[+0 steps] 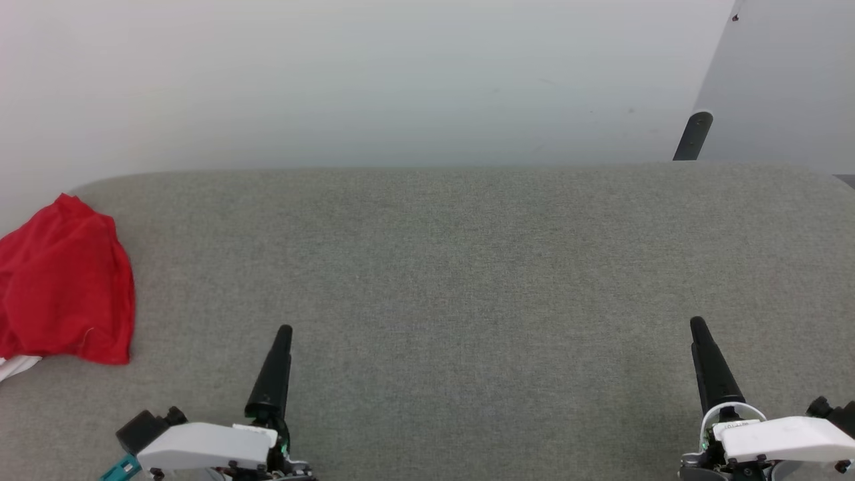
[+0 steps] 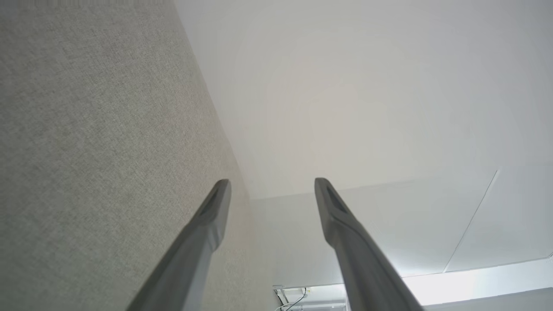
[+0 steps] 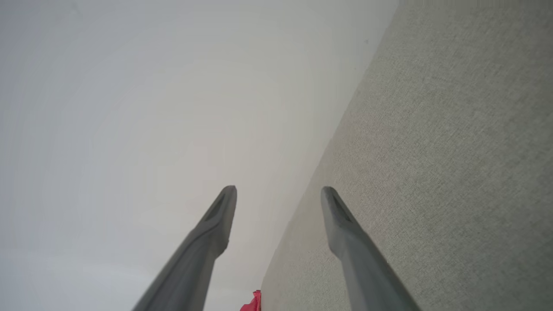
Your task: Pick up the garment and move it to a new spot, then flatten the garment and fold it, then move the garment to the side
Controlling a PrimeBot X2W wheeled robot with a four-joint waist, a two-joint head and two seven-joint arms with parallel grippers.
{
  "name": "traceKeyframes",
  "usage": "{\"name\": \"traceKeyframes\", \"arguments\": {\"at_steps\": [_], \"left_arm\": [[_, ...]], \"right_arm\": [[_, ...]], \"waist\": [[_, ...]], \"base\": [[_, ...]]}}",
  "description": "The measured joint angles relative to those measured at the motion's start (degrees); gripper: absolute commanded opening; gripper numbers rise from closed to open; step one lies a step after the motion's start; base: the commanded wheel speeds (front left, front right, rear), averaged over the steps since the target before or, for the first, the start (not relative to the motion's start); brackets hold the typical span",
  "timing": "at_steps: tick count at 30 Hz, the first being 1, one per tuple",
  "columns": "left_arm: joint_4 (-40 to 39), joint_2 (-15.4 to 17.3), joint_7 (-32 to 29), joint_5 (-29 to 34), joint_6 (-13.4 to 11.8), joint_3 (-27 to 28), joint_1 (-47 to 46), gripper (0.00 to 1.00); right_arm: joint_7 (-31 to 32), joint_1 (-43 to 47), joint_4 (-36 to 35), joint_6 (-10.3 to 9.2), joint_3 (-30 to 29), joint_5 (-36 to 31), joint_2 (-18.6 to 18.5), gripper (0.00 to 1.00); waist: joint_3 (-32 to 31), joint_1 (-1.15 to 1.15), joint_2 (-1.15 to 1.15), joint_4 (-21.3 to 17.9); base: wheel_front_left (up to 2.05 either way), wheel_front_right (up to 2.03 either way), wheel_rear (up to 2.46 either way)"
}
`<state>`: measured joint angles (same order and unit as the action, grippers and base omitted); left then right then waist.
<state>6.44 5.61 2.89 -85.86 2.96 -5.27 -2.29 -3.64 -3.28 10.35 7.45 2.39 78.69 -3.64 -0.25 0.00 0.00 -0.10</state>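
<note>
1. Garment (image 1: 63, 280) sits in a red heap at the far left of the grey top (image 1: 427, 267).
2. Left gripper (image 2: 272, 183) is spread wide, holding nothing, near the front.
3. Right gripper (image 3: 278, 190) is spread wide too, empty, far from the heap.

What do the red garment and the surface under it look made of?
Garment: soft matte red cloth, probably knit; it lies limp in bunched folds. Surface: matte grey woven fabric, upholstery-like, with a fine heathered weave visible; what lies beneath is unclear.
</note>
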Motion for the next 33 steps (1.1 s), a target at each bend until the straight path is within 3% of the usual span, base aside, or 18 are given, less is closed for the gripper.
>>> {"name": "traceKeyframes", "arguments": {"at_steps": [10,21,33], "left_arm": [[-0.4,2.0,2.8,9.5,-2.0,-3.2,-0.4,1.00],[-0.6,4.0,4.8,26.1,-4.8,-5.3,-1.3,1.00],[-2.8,3.2,6.5,42.8,-5.5,-3.8,-1.2,1.00]], "right_arm": [[-1.9,-0.2,-1.2,0.00,0.1,-13.2,0.0,1.00],[-3.0,-0.2,-2.6,0.00,0.1,-28.9,0.5,1.00],[-3.9,-0.2,-3.7,0.00,0.0,-41.2,0.8,1.00]], "waist": [[0.0,0.00,0.00,0.1],[0.0,0.00,0.00,0.2],[-0.2,0.00,0.00,0.4]], "base": [[0.00,0.00,0.00],[0.00,0.00,0.00],[0.00,0.00,0.00]]}}
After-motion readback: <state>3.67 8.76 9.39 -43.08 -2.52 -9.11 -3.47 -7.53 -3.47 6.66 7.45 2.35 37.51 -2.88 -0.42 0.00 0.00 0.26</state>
